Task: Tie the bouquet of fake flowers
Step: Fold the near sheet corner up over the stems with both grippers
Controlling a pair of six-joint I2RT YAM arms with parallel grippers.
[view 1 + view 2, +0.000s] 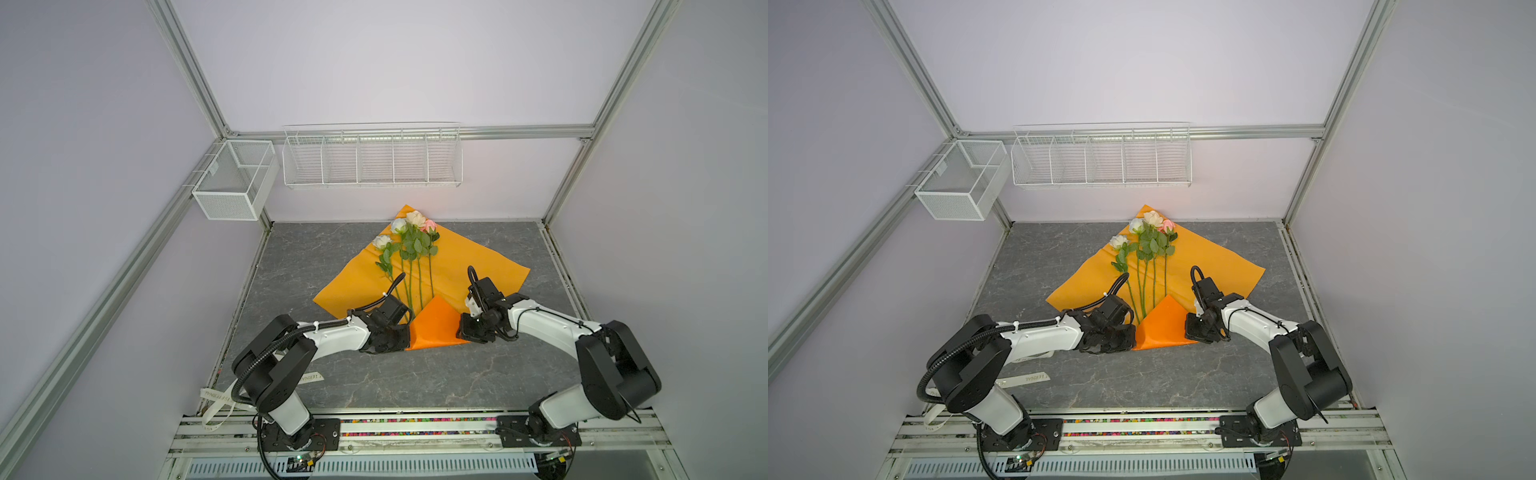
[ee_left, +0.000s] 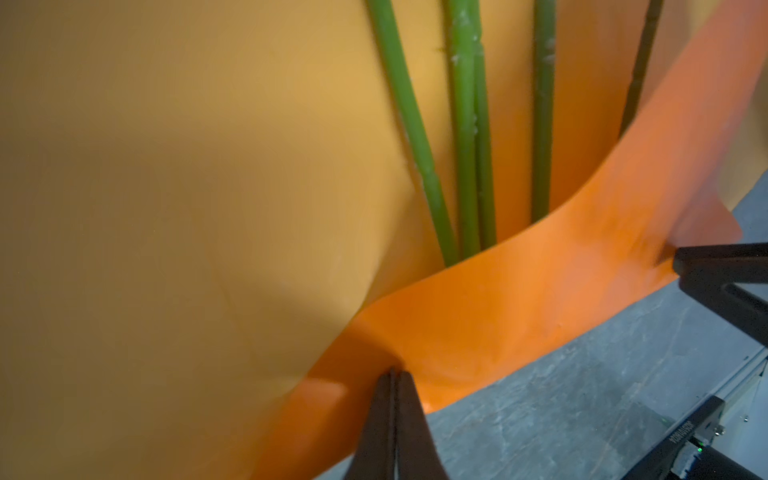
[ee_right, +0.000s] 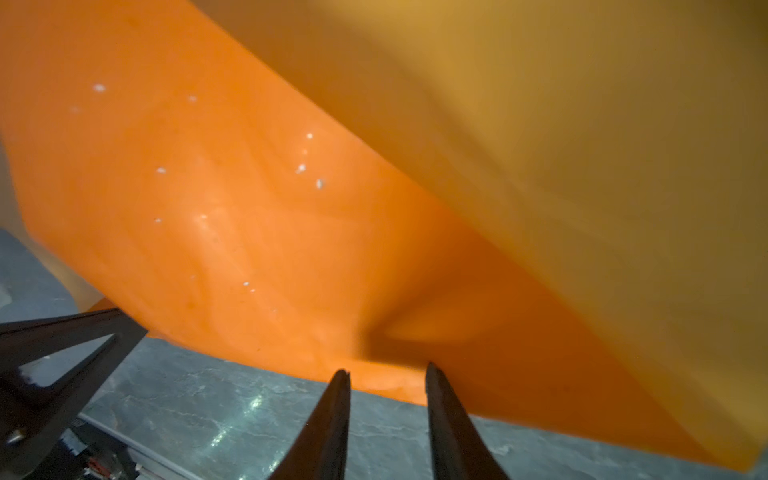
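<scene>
The bouquet of fake flowers (image 1: 409, 245) (image 1: 1148, 241) lies on a spread sheet of orange paper (image 1: 478, 262), blooms toward the back wall. Its near corner is folded up into a flap (image 1: 436, 324) over the ends of the green stems (image 2: 465, 124). My left gripper (image 2: 392, 370) (image 1: 405, 336) is shut on the flap's left end, low at the tabletop. My right gripper (image 3: 387, 369) (image 1: 462, 328) stands open at the flap's right end, its fingertips (image 3: 343, 374) touching the paper's lower edge, with a gap between them.
A cream ribbon with printed lettering (image 1: 311, 377) (image 1: 1034, 378) lies on the grey table by the left arm's base. A white wire rack (image 1: 372, 160) hangs on the back wall and a mesh basket (image 1: 235, 178) on the left wall. Aluminium frame posts border the table.
</scene>
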